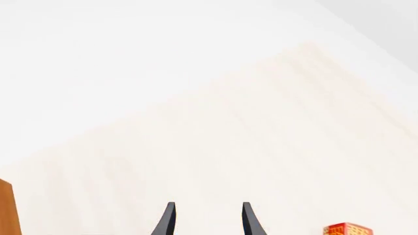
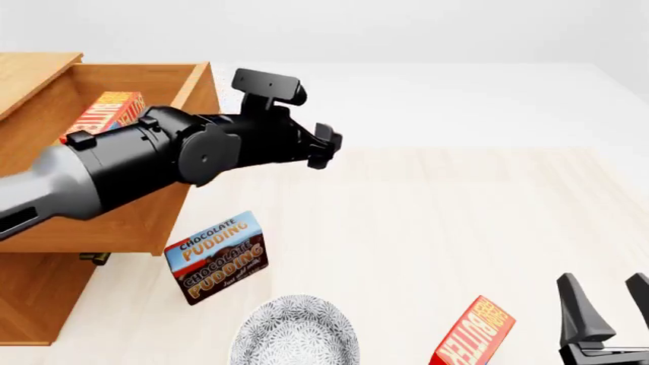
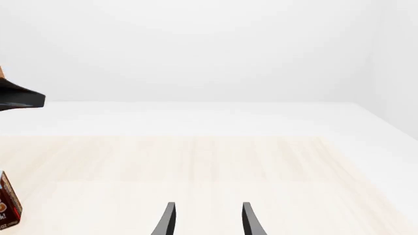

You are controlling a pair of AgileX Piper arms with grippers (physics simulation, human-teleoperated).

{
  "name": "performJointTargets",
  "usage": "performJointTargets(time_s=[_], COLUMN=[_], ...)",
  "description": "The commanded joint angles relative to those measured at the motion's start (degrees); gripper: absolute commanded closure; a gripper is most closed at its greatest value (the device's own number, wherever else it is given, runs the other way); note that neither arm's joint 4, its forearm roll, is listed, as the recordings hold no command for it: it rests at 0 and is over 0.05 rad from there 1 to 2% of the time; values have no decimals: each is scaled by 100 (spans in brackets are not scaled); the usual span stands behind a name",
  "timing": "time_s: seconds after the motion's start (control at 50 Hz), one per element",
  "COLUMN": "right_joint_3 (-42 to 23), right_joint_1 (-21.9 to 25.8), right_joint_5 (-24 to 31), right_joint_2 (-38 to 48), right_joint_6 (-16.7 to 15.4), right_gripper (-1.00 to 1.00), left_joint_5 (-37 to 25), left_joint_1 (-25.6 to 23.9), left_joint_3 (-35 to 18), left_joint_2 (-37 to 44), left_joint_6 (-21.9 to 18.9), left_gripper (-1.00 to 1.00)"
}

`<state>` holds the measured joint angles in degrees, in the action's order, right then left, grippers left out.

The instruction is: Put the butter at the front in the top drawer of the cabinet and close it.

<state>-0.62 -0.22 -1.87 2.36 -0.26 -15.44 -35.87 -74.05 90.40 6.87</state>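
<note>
The cabinet (image 2: 36, 304) stands at the left with its top drawer (image 2: 121, 224) pulled open. A red butter carton (image 2: 106, 112) lies inside the drawer. An identical butter carton (image 2: 473, 334) stands tilted near the table's front edge. My left arm reaches over the drawer, and its gripper (image 2: 327, 146) hangs above the table to the drawer's right. In the left wrist view the left gripper (image 1: 209, 220) is open and empty, and a red carton top (image 1: 348, 229) shows at the edge. My right gripper (image 2: 606, 300) (image 3: 209, 220) is open and empty, just right of the front carton.
A blue-brown chocolate pudding box (image 2: 216, 257) (image 3: 7, 208) stands upright in front of the drawer. A patterned grey plate (image 2: 294, 334) lies at the front edge, left of the front carton. The pale wooden table (image 2: 436, 220) stretches to the right.
</note>
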Motion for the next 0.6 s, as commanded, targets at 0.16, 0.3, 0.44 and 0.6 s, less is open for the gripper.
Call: performJointTargets(time_s=[0.16,0.3,0.44,0.6], right_joint_3=[46,50,50,48], right_joint_1=[4,4,4,4], right_joint_5=[-78,-69,-51,-21], right_joint_2=[37,24,7,-22], right_joint_6=[3,3,3,3], right_gripper=[-100,-100,-100,-100], left_joint_5=[412,522,559,613], left_joint_1=[112,217,324,488], left_joint_3=[232,300,400,503], left_joint_2=[393,504,472,505], left_joint_6=[249,330,352,383], left_gripper=[-100,-100,-100,-100])
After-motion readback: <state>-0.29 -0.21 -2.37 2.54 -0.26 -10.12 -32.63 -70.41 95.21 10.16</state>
